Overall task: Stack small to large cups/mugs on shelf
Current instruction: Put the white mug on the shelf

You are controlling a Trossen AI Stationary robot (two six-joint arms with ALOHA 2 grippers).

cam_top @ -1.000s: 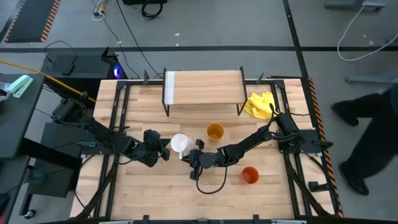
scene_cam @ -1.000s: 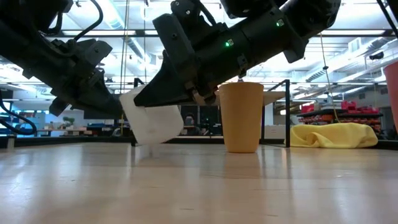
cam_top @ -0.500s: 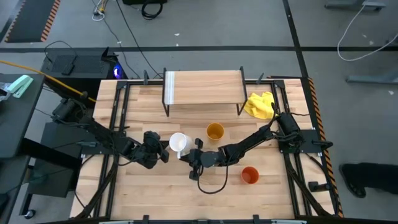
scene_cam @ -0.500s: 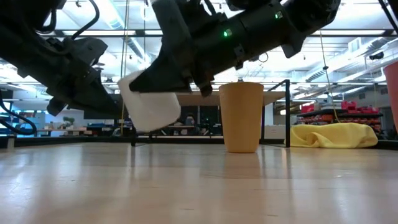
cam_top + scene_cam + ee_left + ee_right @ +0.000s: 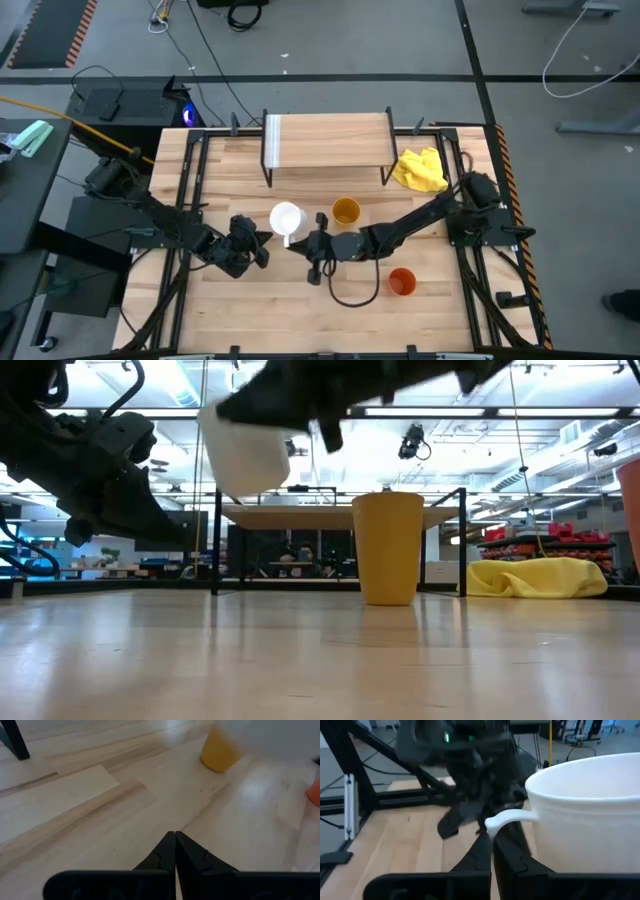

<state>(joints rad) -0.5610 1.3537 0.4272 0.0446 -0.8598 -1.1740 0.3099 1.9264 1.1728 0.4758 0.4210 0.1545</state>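
— Your right gripper (image 5: 303, 243) has its fingers pinched on the white mug (image 5: 286, 217), held clear above the table (image 5: 240, 310) (handle gripped), short of the shelf (image 5: 330, 140).
— And your left gripper (image 5: 258, 250), fingers closed and empty, sits low just beside it.

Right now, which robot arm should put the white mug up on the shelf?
The right. Its gripper is shut on the white mug, lifted clear of the table, near the shelf. The left gripper is shut and holds nothing.
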